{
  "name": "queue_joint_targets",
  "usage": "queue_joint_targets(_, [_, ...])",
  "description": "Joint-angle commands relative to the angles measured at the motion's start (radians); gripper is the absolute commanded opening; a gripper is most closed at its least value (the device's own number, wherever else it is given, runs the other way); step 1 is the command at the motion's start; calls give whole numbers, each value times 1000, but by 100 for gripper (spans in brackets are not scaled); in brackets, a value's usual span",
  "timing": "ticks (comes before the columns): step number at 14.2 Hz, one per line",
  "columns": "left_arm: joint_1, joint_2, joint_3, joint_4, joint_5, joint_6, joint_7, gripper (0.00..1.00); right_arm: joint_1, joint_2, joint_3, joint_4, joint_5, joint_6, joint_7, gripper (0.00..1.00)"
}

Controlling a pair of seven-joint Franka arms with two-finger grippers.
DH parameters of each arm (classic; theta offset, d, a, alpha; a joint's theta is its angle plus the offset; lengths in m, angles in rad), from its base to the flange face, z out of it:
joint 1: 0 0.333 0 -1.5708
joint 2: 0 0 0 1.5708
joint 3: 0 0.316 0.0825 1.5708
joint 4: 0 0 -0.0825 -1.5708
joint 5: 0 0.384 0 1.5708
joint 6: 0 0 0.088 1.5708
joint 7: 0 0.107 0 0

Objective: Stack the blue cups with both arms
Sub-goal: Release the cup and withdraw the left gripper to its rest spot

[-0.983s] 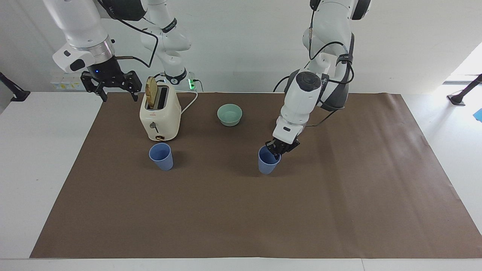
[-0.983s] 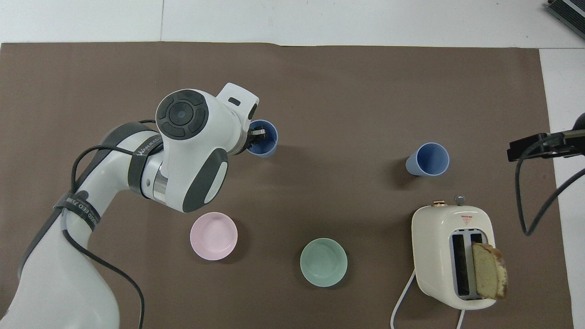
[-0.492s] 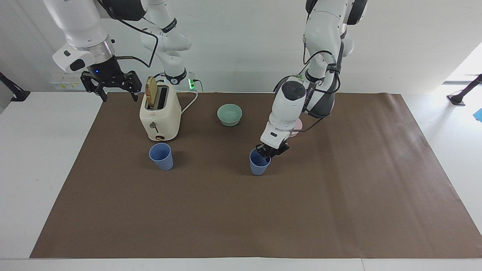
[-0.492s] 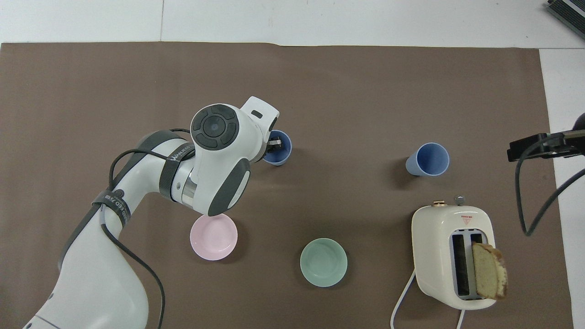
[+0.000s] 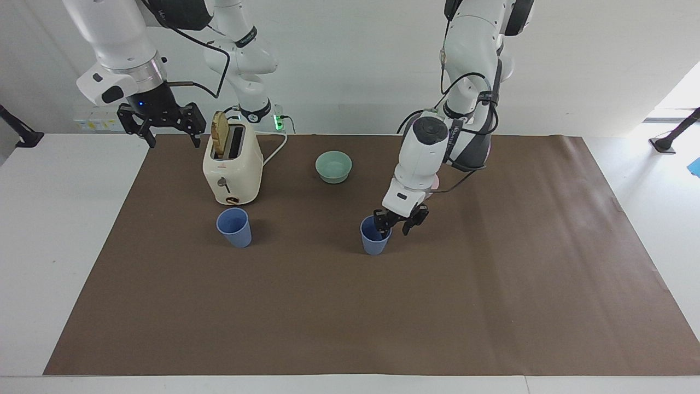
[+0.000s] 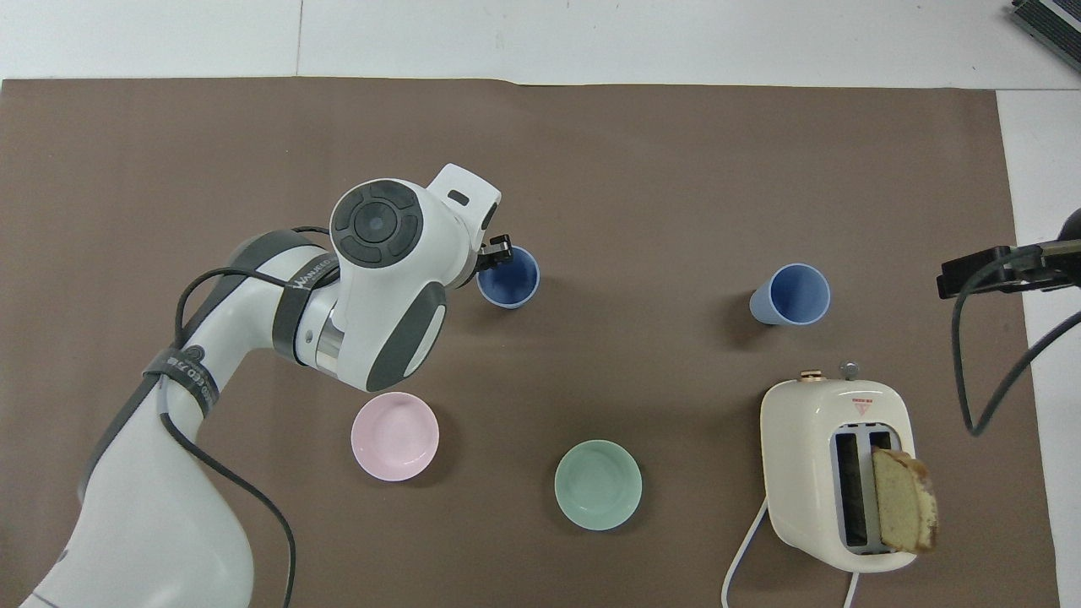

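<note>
Two blue cups stand upright on the brown mat. One blue cup [image 5: 374, 239] [image 6: 507, 277] is mid-table, the other blue cup [image 5: 234, 227] [image 6: 791, 294] stands just farther from the robots than the toaster. My left gripper [image 5: 395, 222] [image 6: 490, 256] is open and low at the first cup's rim. One finger is over the cup's mouth and the other is outside the wall, toward the left arm's end. My right gripper [image 5: 162, 128] is open and empty, waiting in the air beside the toaster at the right arm's end.
A cream toaster [image 5: 232, 169] [image 6: 836, 473] with a slice of bread in it stands near the right arm. A mint-green bowl [image 5: 333, 166] [image 6: 598, 484] and a pink bowl [image 6: 394, 436] sit nearer to the robots than the cups.
The left gripper carried its cup toward the right arm's end while shut on the rim, then opened its fingers. The cup now stands free. The right arm has not moved.
</note>
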Motion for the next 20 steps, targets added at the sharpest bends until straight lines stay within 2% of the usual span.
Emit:
queue_joint_targets(1, [57, -84, 0, -9, 35, -85, 51, 100, -13, -19, 6, -22, 2, 6, -17, 100])
queue_joint_targets(6, [218, -210, -3, -40, 28, -241, 327, 100, -13, -19, 6, -22, 4, 6, -17, 100])
queue_joint_targets(12, [388, -273, -3, -42, 26, -393, 650, 100, -13, -19, 6, -22, 4, 6, -17, 100])
queue_joint_targets(15, [471, -290, -2, -42, 25, -419, 812, 100, -13, -24, 7, -28, 4, 5, -19, 100])
queue_joint_targets(17, [481, -296, 0, -23, 26, -440, 839, 100, -14, -41, 6, -89, 10, 37, -22, 100])
queue_joint_targets(20, [467, -322, -8, 41, 35, -525, 834, 100, -17, -32, 3, -192, 28, 173, -19, 100])
